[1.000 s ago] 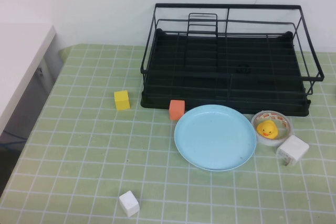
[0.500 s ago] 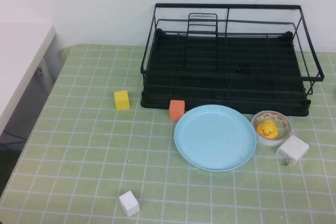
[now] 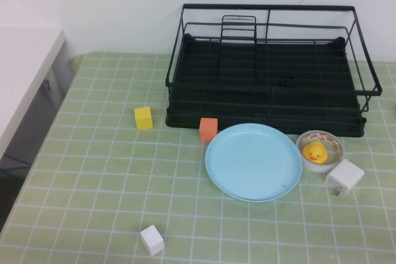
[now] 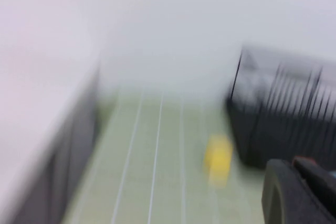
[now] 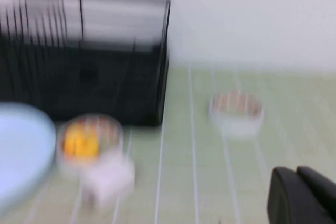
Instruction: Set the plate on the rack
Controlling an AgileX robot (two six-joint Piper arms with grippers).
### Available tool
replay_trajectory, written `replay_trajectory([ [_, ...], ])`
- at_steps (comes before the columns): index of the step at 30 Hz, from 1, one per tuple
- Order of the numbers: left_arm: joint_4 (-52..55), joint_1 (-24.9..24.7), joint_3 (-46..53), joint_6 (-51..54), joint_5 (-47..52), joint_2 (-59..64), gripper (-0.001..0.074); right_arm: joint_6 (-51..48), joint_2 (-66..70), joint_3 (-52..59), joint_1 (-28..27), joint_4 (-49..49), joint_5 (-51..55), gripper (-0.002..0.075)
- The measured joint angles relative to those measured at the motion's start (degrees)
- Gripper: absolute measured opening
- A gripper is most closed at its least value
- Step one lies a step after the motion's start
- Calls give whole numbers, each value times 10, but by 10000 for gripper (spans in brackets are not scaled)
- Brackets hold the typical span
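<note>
The light-blue plate (image 3: 253,161) lies flat on the green checked table, just in front of the black wire rack (image 3: 272,66). The rack stands at the back and nothing is in it. Neither gripper shows in the high view. The left gripper (image 4: 295,165) is shut and empty, off to the left, facing the rack's left end (image 4: 283,114). The right gripper (image 5: 297,171) is shut and empty, off to the right. Its view shows the plate's edge (image 5: 21,150) and the rack (image 5: 84,51).
A yellow cube (image 3: 143,117) and an orange cube (image 3: 208,128) sit by the rack's front left. A white cube (image 3: 151,240) lies near the front edge. A tape ring with a duck (image 3: 320,151) and a white block (image 3: 344,177) sit right of the plate. Another tape ring (image 5: 236,111) lies further right.
</note>
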Motion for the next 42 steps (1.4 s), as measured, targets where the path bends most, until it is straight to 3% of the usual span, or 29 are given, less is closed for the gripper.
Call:
replay_trajectory([
  [9,19,0,0,6,-310,0,-1,0,0,0,0,1,-323,-2],
  [14,21,0,0,6,-383,-1,-1,0,0,0,0,2,-448,-2],
  [19,21,0,0,7,-387,-1,-1,0,0,0,0,2,-456,-2],
  [24,21,1,-67,23,-226,2,-1,0,0,-27,0,2,-357,-2],
  [33,-2,1,-266,93,-21,177,-1,3,161,-259,0,-16,-44,-2],
  [38,-5,1,-315,51,67,303,-1,-22,321,-363,0,51,114,-2],
  [42,-31,1,-317,12,158,388,-1,-131,452,-396,0,174,209,-2],
])
